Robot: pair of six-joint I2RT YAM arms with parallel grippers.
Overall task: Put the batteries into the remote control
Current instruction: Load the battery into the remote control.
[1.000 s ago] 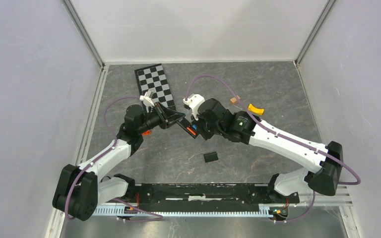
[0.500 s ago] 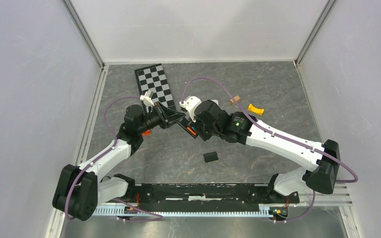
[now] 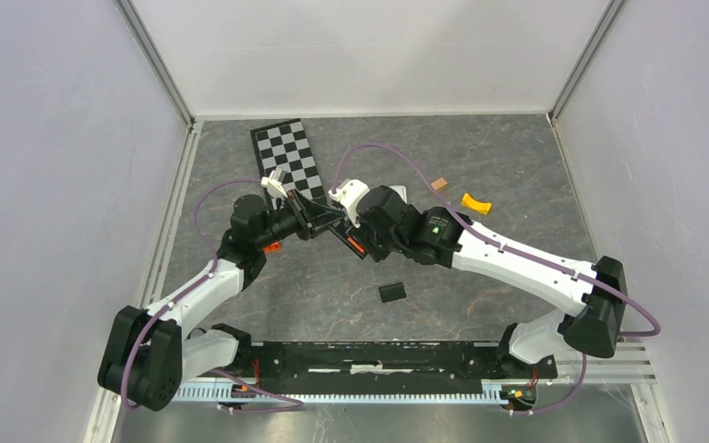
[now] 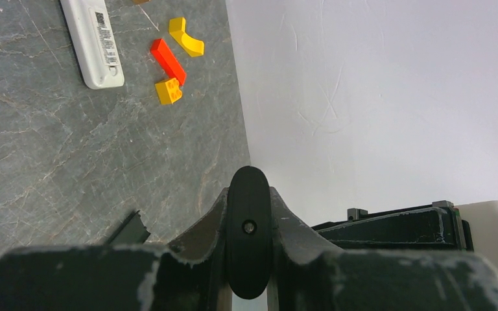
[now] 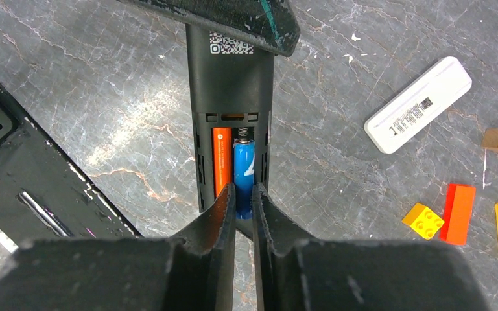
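Right tool (image 5: 243,194), jaws narrow, straddles the lower end of a blue battery (image 5: 244,162) lying beside an orange battery (image 5: 222,159) in the open bay of the black remote control (image 5: 230,84), center frame. Whether it pinches the blue battery cannot be told. Both batteries run lengthwise along the remote control, whose coded end points to the frame's top. Left tool (image 4: 249,207) clamps that end.

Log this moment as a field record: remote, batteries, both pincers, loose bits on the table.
remote: black remote, back facing up, battery bay open
bay: orange battery and blue battery side by side
left arm: left pincer clamped on the remote's end away from the bay
right arm: right pincer astride the blue battery's near end; grip unclear
table: black cover piece, white device, red block
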